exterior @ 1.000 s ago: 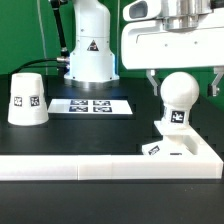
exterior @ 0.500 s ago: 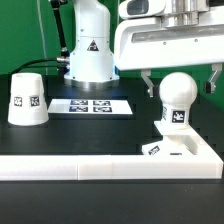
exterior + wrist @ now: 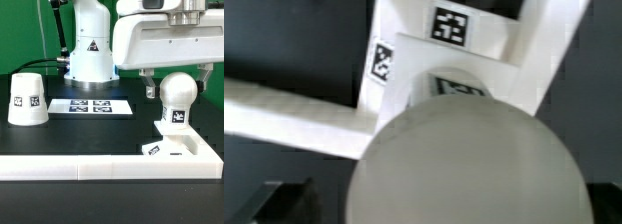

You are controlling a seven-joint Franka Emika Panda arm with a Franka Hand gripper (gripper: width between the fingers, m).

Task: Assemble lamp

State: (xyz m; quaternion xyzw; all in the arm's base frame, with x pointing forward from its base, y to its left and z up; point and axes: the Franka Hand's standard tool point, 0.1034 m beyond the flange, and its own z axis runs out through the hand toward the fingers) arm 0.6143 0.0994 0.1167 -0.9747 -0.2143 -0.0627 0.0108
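The white round bulb (image 3: 178, 95) stands upright on the flat square base (image 3: 185, 148) at the exterior view's right, with tags on its neck and on the base. My gripper (image 3: 178, 84) hangs over the bulb, open. Its fingers (image 3: 149, 88) stand apart on either side of the bulb's top and hold nothing. In the wrist view the bulb (image 3: 464, 160) fills most of the picture, and the tagged base (image 3: 452, 45) shows beyond it. The cone shade (image 3: 27, 98) stands alone at the exterior view's left.
The marker board (image 3: 92, 104) lies flat between the shade and the base. The big white robot pedestal (image 3: 88, 45) stands behind it. A white rail (image 3: 70, 168) runs along the table's front edge.
My gripper has drifted toward the exterior view's left. The bulb, base and shade have not moved.
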